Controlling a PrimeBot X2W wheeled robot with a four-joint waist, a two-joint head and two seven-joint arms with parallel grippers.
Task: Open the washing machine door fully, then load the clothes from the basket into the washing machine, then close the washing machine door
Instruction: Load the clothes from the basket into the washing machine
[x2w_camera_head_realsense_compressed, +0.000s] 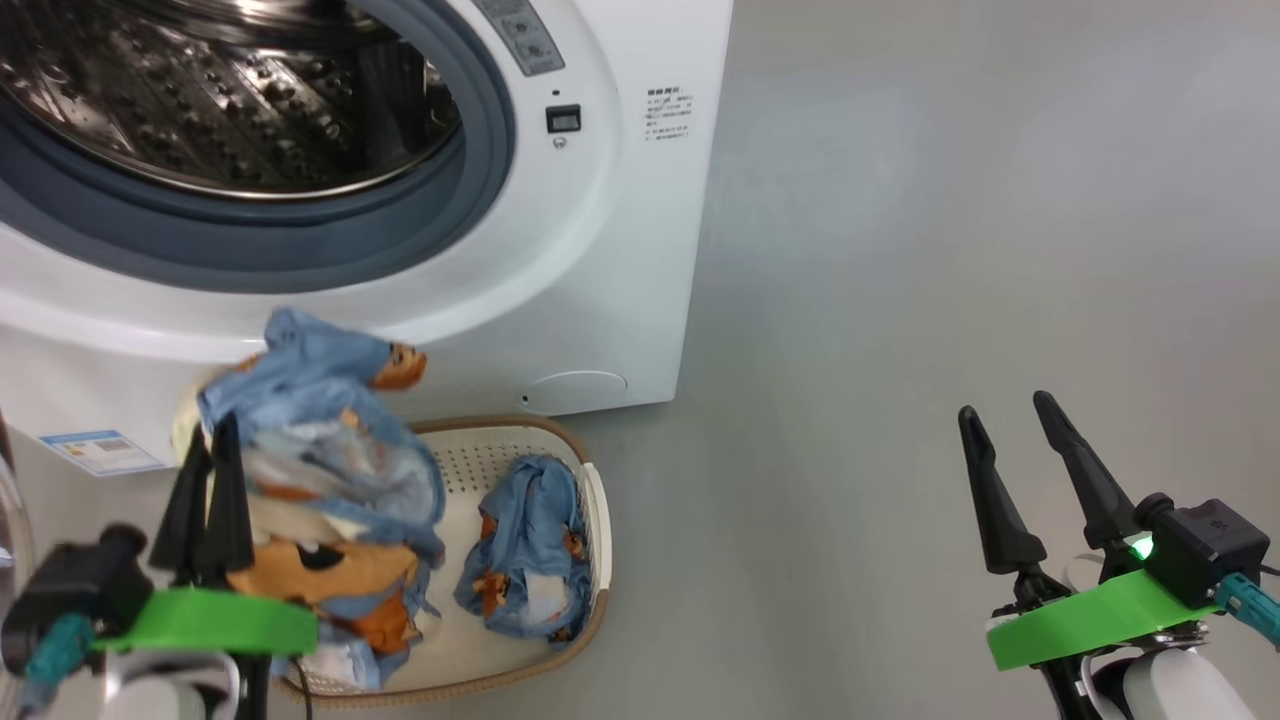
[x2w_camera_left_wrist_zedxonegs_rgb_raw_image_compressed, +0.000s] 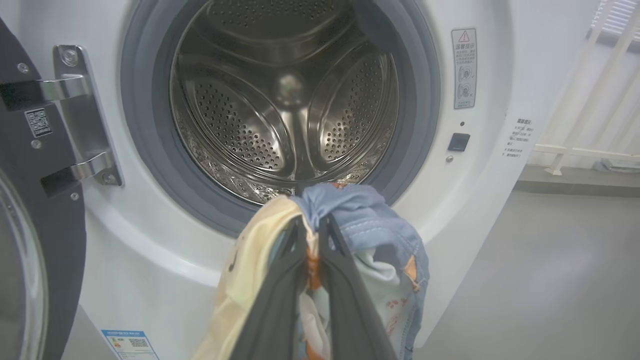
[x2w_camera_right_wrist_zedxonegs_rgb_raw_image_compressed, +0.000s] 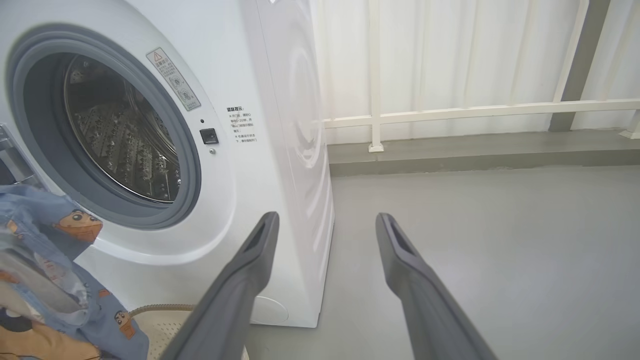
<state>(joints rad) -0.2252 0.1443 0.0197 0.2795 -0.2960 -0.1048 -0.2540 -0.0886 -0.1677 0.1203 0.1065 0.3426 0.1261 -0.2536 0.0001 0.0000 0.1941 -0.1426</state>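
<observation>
Just short of the machine's mouth, at the near left, the left claw (x2w_camera_head_realsense_compressed: 212, 445) is pressed together on a bunch of the clothes (x2w_camera_head_realsense_compressed: 330, 400). The blue printed cloth with cream parts drapes down both sides of its fingers (x2w_camera_head_realsense_compressed: 228, 500) and hangs above the basket (x2w_camera_head_realsense_compressed: 598, 520). Beyond it the washing machine (x2w_camera_head_realsense_compressed: 620, 250) stands with its steel drum (x2w_camera_left_wrist_zedxonegs_rgb_raw_image_compressed: 280, 100) bare as far as can be seen, and the washing machine door (x2w_camera_left_wrist_zedxonegs_rgb_raw_image_compressed: 30, 215) is swung wide to the left on its hinge (x2w_camera_left_wrist_zedxonegs_rgb_raw_image_compressed: 80, 115). One crumpled piece (x2w_camera_head_realsense_compressed: 530, 550) lies in the basket's right half. At the near right, well apart, the right claw (x2w_camera_head_realsense_compressed: 1005, 408) is spread and holds nothing above the grey floor (x2w_camera_head_realsense_compressed: 900, 250). By my reading, opening is done and loading is under way. This bunch is not yet inside, and the second piece and closing the door are left.
</observation>
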